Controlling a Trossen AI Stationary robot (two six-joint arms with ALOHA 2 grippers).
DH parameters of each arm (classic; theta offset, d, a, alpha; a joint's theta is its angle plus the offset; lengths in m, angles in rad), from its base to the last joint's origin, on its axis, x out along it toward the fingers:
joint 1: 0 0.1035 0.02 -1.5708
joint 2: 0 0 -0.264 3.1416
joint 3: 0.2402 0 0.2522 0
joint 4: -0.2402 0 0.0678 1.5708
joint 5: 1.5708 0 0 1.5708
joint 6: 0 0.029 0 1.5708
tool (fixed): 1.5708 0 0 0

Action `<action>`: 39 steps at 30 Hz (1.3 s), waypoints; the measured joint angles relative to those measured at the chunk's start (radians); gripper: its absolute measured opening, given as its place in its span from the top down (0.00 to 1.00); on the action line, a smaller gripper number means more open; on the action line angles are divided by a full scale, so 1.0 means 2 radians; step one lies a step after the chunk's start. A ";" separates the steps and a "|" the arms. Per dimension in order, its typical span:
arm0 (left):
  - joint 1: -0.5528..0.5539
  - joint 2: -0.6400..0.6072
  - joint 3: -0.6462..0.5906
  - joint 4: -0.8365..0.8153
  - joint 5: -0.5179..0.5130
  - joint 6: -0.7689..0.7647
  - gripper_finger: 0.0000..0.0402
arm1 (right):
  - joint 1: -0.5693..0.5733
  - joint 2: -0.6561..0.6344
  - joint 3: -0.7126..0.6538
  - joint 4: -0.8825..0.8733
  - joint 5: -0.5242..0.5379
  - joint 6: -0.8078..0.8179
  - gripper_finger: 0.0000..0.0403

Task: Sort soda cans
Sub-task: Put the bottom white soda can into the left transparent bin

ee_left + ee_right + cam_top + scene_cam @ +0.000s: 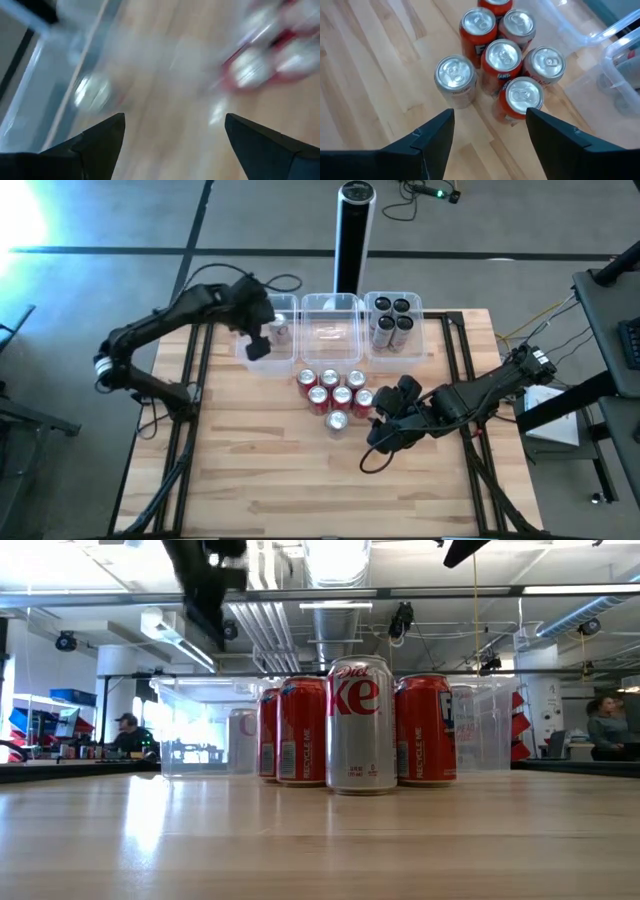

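Clear tubs: we see dark cans [392, 320] in the right tub [394, 352], one can [280, 331] in the left tub [262, 360]. Both grippers [258, 347] [383, 430] gape, empty.

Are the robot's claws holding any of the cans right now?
No, nothing is held. The left claw is open over the table near the left tub. The right claw is open beside the cans, not touching them.
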 joint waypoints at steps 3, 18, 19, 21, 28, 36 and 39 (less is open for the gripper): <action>-0.043 -0.029 -0.006 0.057 0.021 -0.043 0.19 | 0.000 0.000 0.000 0.001 0.018 0.006 0.37; -0.356 -0.071 -0.196 0.411 -0.108 -0.239 0.19 | 0.031 0.000 -0.149 0.152 0.024 -0.064 0.30; -0.371 -0.065 -0.202 0.414 -0.133 -0.250 0.19 | 0.034 0.000 -0.163 0.167 0.024 -0.070 0.31; -0.399 -0.054 -0.210 0.416 -0.179 -0.267 0.19 | 0.040 0.000 -0.190 0.192 0.024 -0.076 0.32; -0.444 -0.003 -0.223 0.438 -0.210 -0.318 0.19 | 0.041 0.000 -0.259 0.321 0.027 -0.173 0.34; -0.454 0.089 -0.223 0.478 -0.214 -0.362 0.19 | 0.024 0.055 -0.255 0.360 0.051 -0.307 0.28; -0.460 0.118 -0.223 0.486 -0.220 -0.387 0.19 | 0.016 0.086 -0.234 0.341 0.051 -0.317 0.27</action>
